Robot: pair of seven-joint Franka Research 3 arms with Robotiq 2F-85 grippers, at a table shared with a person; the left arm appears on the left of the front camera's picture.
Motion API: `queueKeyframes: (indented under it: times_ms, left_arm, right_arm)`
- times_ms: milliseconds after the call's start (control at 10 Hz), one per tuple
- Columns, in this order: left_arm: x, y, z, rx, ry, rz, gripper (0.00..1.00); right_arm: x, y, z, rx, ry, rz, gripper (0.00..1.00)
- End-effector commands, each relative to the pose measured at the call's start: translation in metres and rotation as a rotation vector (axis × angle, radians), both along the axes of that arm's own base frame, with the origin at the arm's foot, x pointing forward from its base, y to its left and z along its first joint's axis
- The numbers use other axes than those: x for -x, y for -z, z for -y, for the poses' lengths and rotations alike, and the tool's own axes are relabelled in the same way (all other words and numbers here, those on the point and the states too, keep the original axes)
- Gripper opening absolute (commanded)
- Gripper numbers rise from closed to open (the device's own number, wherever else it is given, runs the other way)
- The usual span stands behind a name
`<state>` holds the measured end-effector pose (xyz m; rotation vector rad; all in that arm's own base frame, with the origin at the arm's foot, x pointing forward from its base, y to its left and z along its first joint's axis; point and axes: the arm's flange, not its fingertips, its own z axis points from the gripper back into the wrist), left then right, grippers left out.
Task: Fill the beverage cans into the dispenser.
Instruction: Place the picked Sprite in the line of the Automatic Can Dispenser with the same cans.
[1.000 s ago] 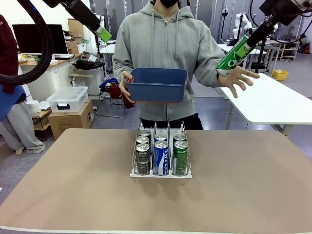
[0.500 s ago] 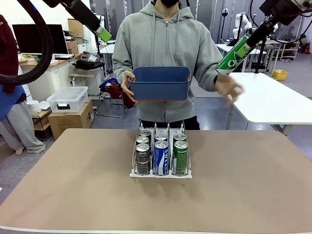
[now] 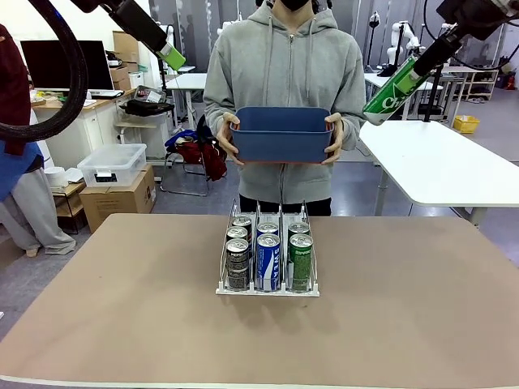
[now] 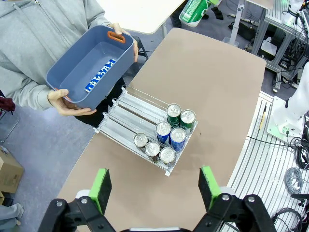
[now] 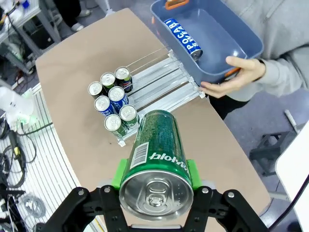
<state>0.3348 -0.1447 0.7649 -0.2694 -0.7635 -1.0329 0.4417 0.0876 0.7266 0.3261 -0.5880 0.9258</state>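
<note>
The dispenser (image 3: 268, 291) stands mid-table with several beverage cans (image 3: 268, 260) at the front of its three lanes: dark, blue-and-white and green. My right gripper (image 3: 418, 69) is high at the far right, shut on a green can (image 3: 392, 93); the right wrist view shows that can (image 5: 157, 159) clamped between the green pads, above the dispenser (image 5: 164, 79). High at the far left, my left gripper (image 3: 170, 57) is open; in its own view the gripper (image 4: 154, 186) holds nothing over the dispenser (image 4: 128, 113). One blue-and-white can (image 4: 100, 76) lies in the person's bin.
The person at the far edge holds a blue plastic bin (image 3: 281, 138) in both hands at chest height, beyond the dispenser; the bin (image 4: 118, 60) has an orange handle. A white table (image 3: 442, 166) stands beyond on the right. Bare tabletop (image 3: 405, 308) surrounds the dispenser.
The person's hand that was spread out near the green can has come back to the bin, which both hands now hold. My left arm stays where it was; my right arm has just begun to move.
</note>
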Motion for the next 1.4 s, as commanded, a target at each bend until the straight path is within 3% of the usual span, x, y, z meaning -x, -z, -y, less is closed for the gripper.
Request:
queueKeyframes:
  times_ms: [0, 200, 700, 800, 900, 1100, 1200, 1300]
  left_arm:
    - [-0.001, 0.001, -0.002, 0.003, -0.001, -0.005, 0.96]
    - [-0.001, 0.001, -0.002, 0.003, -0.001, -0.005, 0.96]
    - [-0.001, 0.001, -0.002, 0.003, -0.001, -0.005, 0.96]
    - [-0.001, 0.001, -0.002, 0.003, -0.001, -0.005, 0.96]
    - [-0.001, 0.001, -0.002, 0.003, -0.001, -0.005, 0.96]
    - [-0.001, 0.001, -0.002, 0.003, -0.001, -0.005, 0.96]
    - [-0.001, 0.001, -0.002, 0.003, -0.001, -0.005, 0.96]
    - [-0.001, 0.001, -0.002, 0.003, -0.001, -0.005, 0.96]
  right_arm:
    - [0.036, 0.012, -0.006, 0.015, 0.104, 0.016, 0.58]
    - [0.059, 0.028, -0.012, 0.034, 0.046, 0.030, 0.58]
    - [0.066, 0.089, -0.049, 0.084, -0.002, -0.033, 0.58]
    - [0.067, 0.100, -0.050, 0.148, -0.022, 0.026, 0.40]
    - [0.069, 0.110, -0.054, 0.134, -0.046, 0.051, 0.00]
    - [0.073, 0.123, -0.062, 0.112, -0.052, 0.007, 0.00]
    - [0.074, 0.131, -0.069, 0.084, -0.056, -0.079, 0.43]
    - [0.072, 0.137, -0.072, 0.080, -0.055, -0.141, 0.43]
